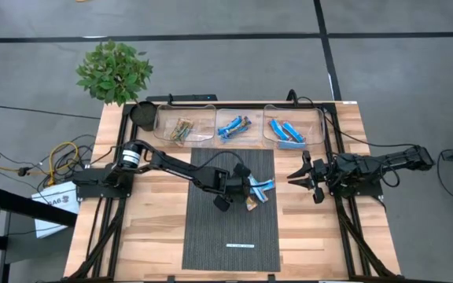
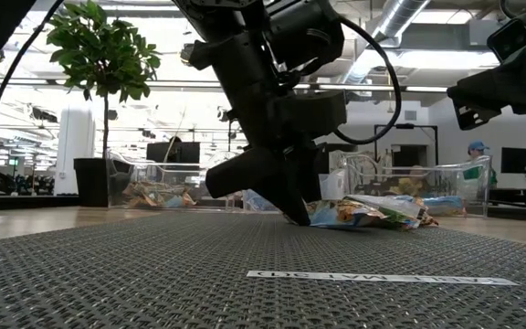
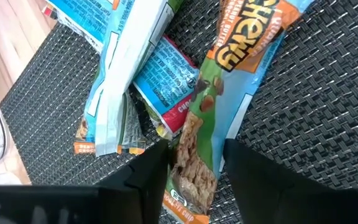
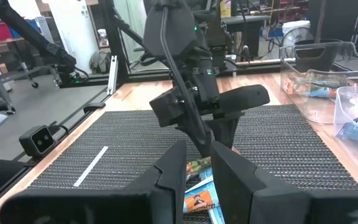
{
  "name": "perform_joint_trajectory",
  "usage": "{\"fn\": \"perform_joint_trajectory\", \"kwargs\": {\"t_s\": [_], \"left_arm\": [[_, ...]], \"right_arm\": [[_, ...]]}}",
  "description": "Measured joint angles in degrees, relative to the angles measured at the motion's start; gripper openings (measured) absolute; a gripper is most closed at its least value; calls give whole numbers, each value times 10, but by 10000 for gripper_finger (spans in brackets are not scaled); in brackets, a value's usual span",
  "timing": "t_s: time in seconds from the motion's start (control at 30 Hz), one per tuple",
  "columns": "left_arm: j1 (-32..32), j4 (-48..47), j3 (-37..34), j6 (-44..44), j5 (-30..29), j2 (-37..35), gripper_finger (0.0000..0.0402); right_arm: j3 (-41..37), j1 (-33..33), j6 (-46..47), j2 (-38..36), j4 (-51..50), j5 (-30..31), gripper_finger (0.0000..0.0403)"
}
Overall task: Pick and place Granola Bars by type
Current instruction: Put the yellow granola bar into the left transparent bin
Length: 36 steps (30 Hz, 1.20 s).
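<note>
Green-wrapped bar (image 3: 197,134) between left tool's (image 3: 194,171) fingers

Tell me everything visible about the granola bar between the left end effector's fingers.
The green-and-orange granola bar has a glossy foil wrapper printed with "CHEWY" lettering and a picture of a grainy bar. It lies flat on the dark woven mat, one end overlapping a blue-wrapped bar in the small pile. The left end effector straddles its near end, a dark finger on each side, tips down at the mat. The wrapper looks intact and unopened.
</note>
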Motion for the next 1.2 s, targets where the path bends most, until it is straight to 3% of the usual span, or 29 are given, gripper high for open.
{"fn": "perform_joint_trajectory", "kwargs": {"t_s": [0.37, 0.87, 1.2], "left_arm": [[-1, -3, 0, -12, 0, 0, 70], [-4, 0, -1, -27, -1, 1, 63], [-15, 55, -4, -40, 5, -3, 63]], "right_arm": [[0, 0, 0, 0, 0, 0, 67], [0, 0, 0, 0, 0, 0, 67], [0, 0, 0, 0, 0, 0, 67]]}}
